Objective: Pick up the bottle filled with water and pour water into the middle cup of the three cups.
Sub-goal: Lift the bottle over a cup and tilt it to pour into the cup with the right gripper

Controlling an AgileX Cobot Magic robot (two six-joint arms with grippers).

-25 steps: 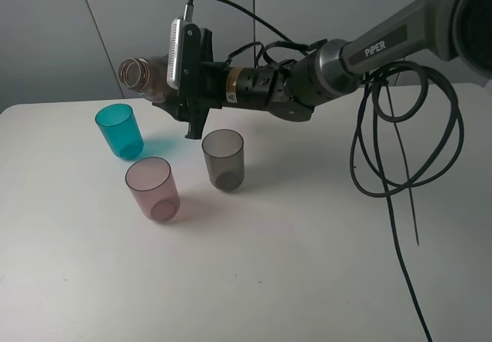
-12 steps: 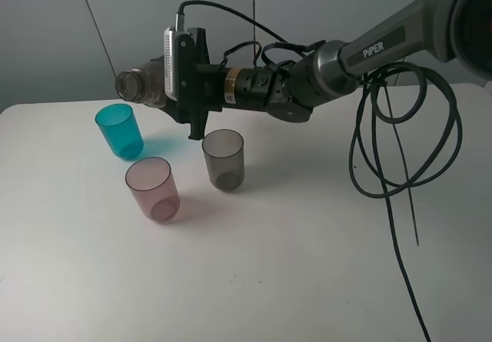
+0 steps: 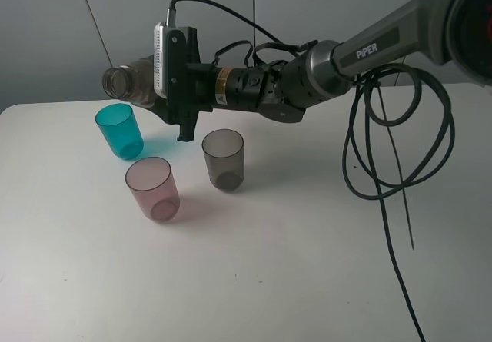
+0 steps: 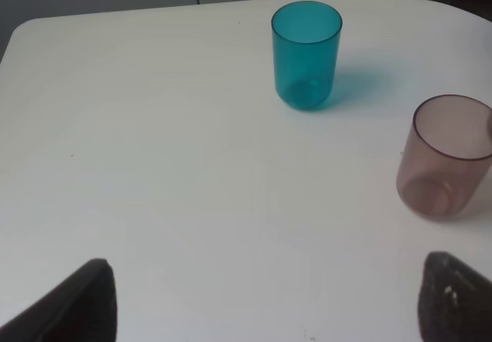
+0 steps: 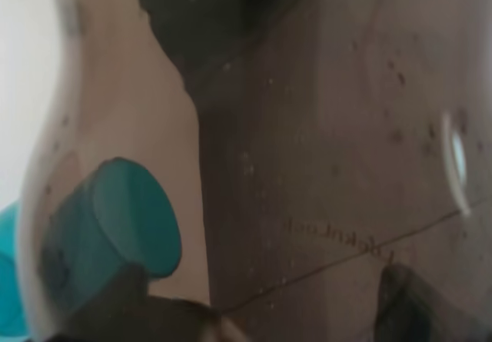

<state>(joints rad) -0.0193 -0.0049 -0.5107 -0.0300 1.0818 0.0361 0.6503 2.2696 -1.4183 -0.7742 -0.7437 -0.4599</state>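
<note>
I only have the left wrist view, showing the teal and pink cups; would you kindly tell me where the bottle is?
Observer: The right gripper holds the bottle in the air, tipped almost level.
Operator: Thank you, and where is its mouth?
Observer: In the exterior high view the mouth appears above the teal cup, not over the pink cup.

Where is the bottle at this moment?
Exterior high view, upper left: the bottle lies sideways in the jaws of the right gripper, airborne, mouth above the teal cup.
</note>
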